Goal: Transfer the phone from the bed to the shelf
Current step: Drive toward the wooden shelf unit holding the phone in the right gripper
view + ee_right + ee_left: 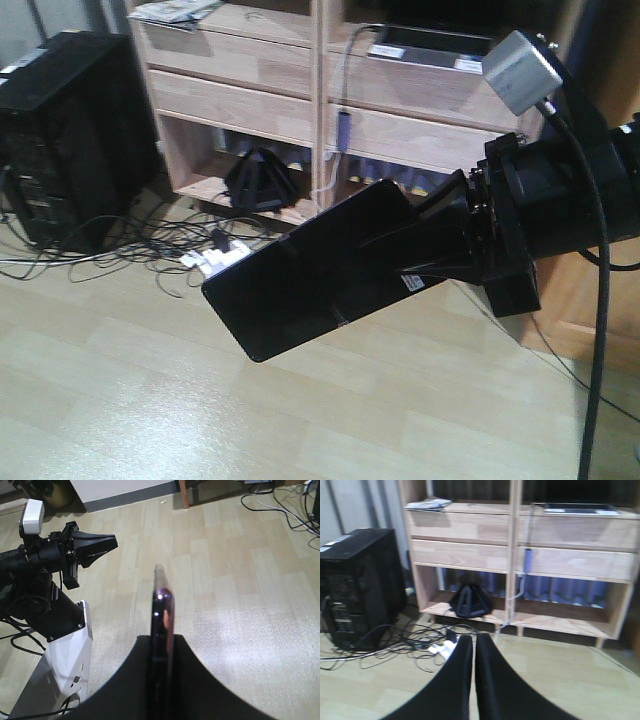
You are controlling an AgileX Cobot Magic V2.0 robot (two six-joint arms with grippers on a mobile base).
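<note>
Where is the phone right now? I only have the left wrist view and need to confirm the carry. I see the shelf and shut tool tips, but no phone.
Observer: The right wrist view shows the phone clamped edge-on in the right tool.
Operator: Is it over a shelf plank?
Observer: No. In that view only bare floor lies beyond it. The front view puts the right tool in front of the shelf, not on it.
Operator: Is my left arm in the way?
Observer: The right wrist view shows the left tool shut, empty and well apart from the phone.
</note>
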